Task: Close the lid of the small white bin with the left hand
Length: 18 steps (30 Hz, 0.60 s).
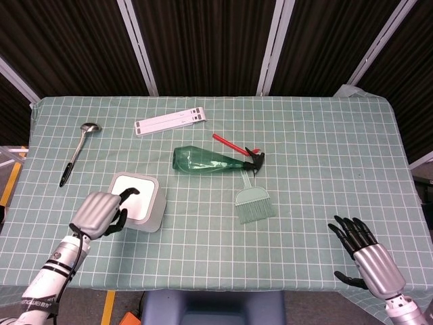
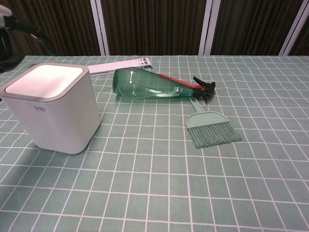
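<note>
The small white bin (image 1: 154, 211) with a grey rim stands at the table's front left, and its white lid (image 2: 46, 79) lies flat in the rim. My left hand (image 1: 100, 212) hovers at the bin's left edge with its dark fingers (image 1: 128, 193) reaching over the lid. In the chest view this hand (image 2: 12, 34) is up at the top left, clear above the bin (image 2: 53, 111), holding nothing. My right hand (image 1: 365, 250) rests at the front right corner, fingers spread and empty.
A green spray bottle (image 1: 206, 160) lies on its side mid-table, with a red stick (image 1: 226, 141) behind it and a green hand brush (image 1: 254, 203) in front. A spoon (image 1: 76, 152) lies at the far left. A white flat strip (image 1: 170, 122) sits at the back.
</note>
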{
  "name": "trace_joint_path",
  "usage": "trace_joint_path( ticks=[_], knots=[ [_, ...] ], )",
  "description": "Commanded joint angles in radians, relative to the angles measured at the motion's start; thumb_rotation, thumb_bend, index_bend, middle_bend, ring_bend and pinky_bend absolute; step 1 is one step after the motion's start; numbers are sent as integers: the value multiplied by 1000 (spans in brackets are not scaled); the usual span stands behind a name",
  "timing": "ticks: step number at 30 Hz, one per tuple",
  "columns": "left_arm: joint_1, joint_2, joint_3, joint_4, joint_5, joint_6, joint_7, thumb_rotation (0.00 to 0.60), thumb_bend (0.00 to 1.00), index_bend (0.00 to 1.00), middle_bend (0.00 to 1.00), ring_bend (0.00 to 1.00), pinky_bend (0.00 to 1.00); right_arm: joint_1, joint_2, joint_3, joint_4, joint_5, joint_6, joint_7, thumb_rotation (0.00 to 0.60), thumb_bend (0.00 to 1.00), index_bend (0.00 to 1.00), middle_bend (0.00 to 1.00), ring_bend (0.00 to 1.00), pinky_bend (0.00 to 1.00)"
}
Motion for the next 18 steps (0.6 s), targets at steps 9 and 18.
trace_joint_path(
  ticks=[9,18],
  knots=[
    [466,0,290,325,858,286,-324,600,429,106,0,0,16,5,-7,-4,5,-5,-15,-10,600,186,0,0,0,0],
    [641,-234,269,681,843,402,-421,600,400,65,0,0,0,4,-11,-6,2,-2,-20,-21,600,186,0,0,0,0]
  ],
)
